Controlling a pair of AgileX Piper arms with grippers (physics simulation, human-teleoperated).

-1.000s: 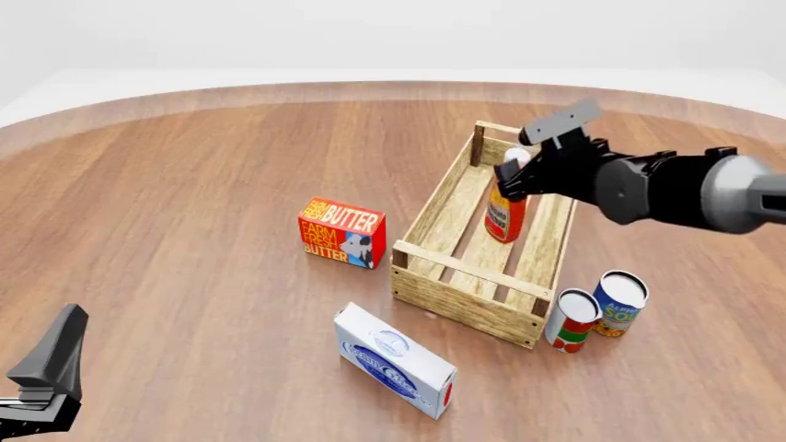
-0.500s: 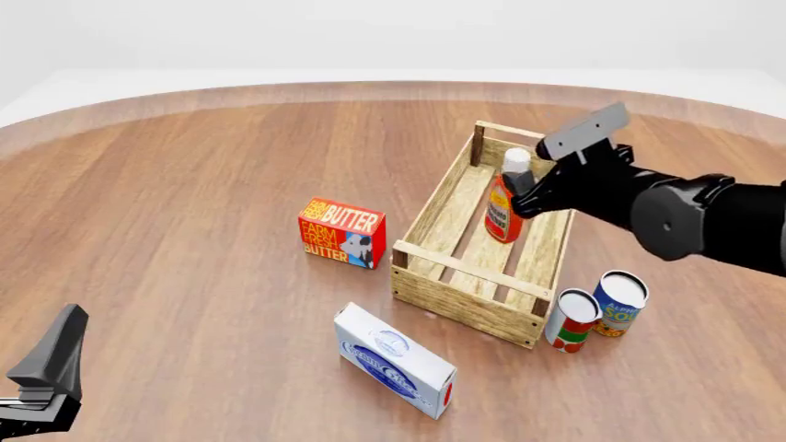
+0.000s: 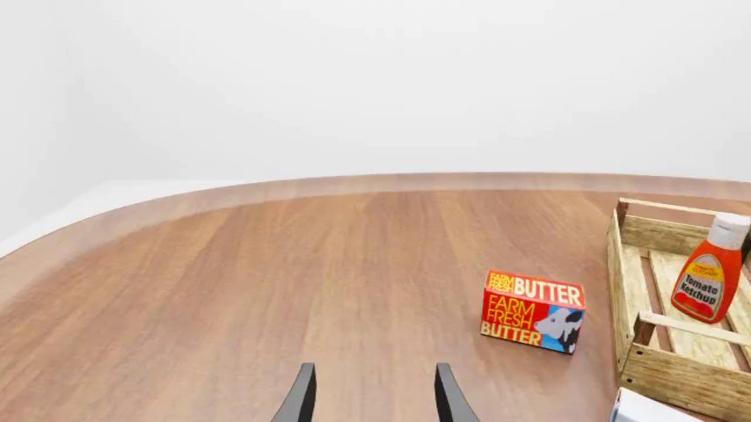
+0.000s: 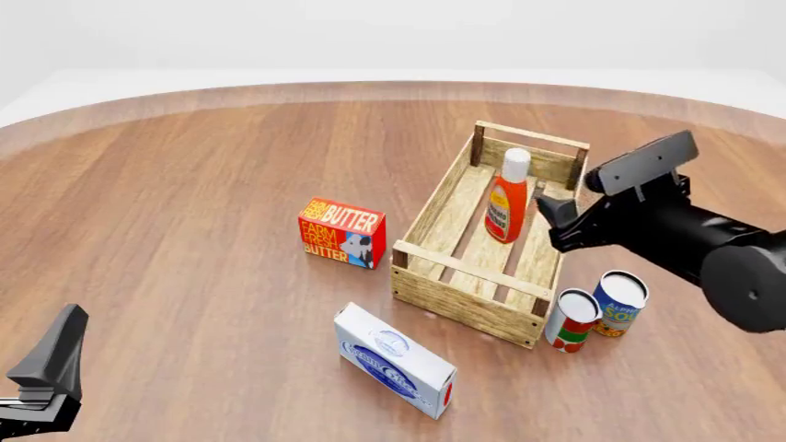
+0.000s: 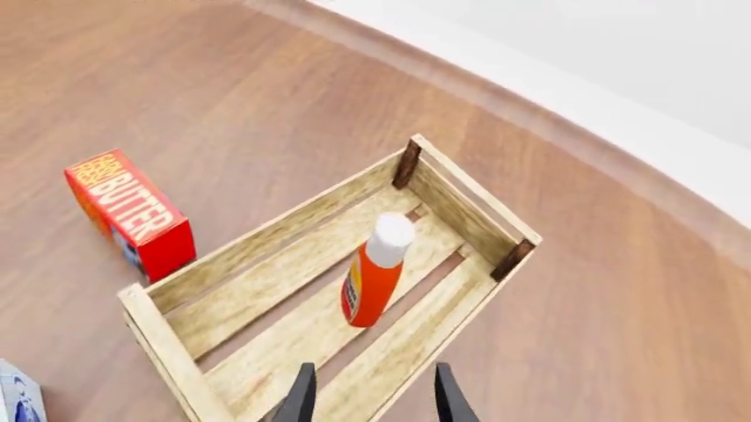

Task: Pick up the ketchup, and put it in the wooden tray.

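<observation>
The ketchup (image 4: 506,197), a red-orange bottle with a white cap, stands upright on its own in the far half of the wooden tray (image 4: 457,276). My right gripper (image 4: 555,214) is open and empty, just right of the tray's right side and apart from the bottle. The right wrist view shows the ketchup (image 5: 375,278) in the tray (image 5: 470,193) beyond the spread fingers of my right gripper (image 5: 373,400). My left gripper (image 4: 44,368) is open and empty at the near left. The left wrist view shows its fingers (image 3: 373,403) apart, with the ketchup (image 3: 708,280) and tray (image 3: 674,382) far off.
A red butter box (image 4: 342,232) stands left of the tray. A white and blue box (image 4: 396,360) lies in front of it. Two cans, one red and white (image 4: 572,319) and one blue (image 4: 620,303), stand by the tray's near right corner, under my right arm.
My right gripper has let go of the ketchup and drawn back to the right, out over the tray's side. The bottle stays standing in the tray. The left arm has not moved.
</observation>
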